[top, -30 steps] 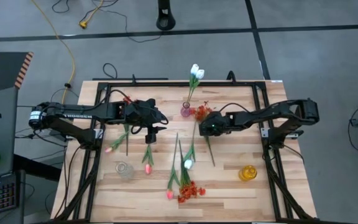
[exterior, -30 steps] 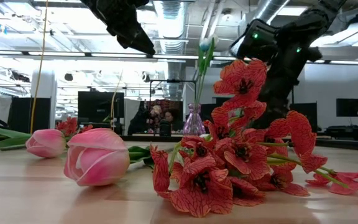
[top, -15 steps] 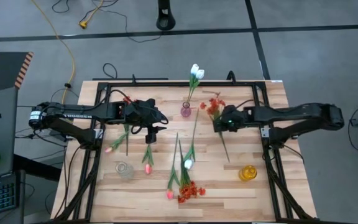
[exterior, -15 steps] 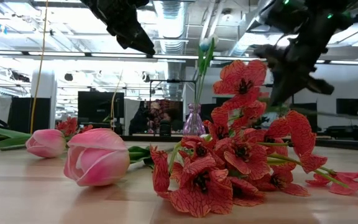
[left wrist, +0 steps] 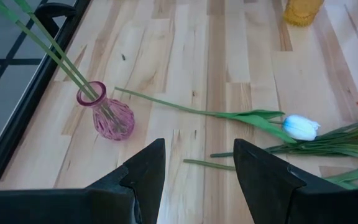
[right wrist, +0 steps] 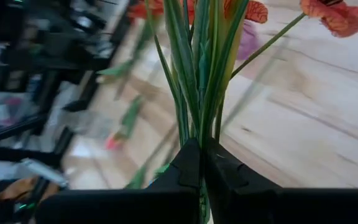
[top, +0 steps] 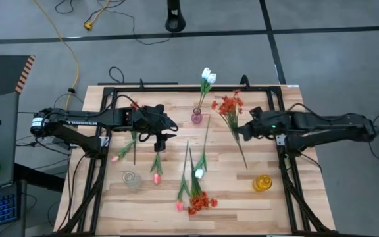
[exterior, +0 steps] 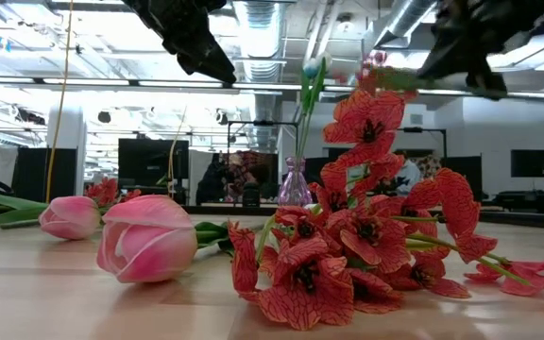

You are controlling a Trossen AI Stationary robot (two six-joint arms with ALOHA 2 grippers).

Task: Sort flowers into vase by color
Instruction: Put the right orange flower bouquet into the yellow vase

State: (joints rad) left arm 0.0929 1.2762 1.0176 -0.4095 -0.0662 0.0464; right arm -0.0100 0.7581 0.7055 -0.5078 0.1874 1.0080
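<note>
My right gripper (top: 241, 129) is shut on a bunch of red-orange flowers (top: 229, 104), right of the pink vase (top: 196, 117). That vase holds white tulips (top: 207, 76), their stems stuck into its neck. My left gripper (top: 160, 140) hovers open left of centre, touching nothing. Pink tulips (top: 156, 176), a white tulip (top: 199, 173) and another red-orange bunch (top: 202, 201) lie flat on the table. A clear vase (top: 131, 179) stands near left, a yellow vase (top: 262, 183) near right. My right gripper pinches the bunch's green stems and leaves (right wrist: 199, 134) between its two fingers, about midway along. The fingers come from the table's right, slanting down, and lie across the stems. The blooms (exterior: 374, 68) are raised high; the bare stem end (top: 245, 163) trails toward the near edge.
A black metal frame (top: 176, 89) runs along the table's far and side edges. Bare wood lies between the pink vase and the yellow vase. Cables and a yellow cord lie on the floor beyond the far edge.
My right gripper has risen and drawn back toward the table's right edge, rolling somewhat, still shut on the red-orange bunch. The bunch has gone with it, up and away from the pink vase, its blooms now farther right and toward the far edge.
</note>
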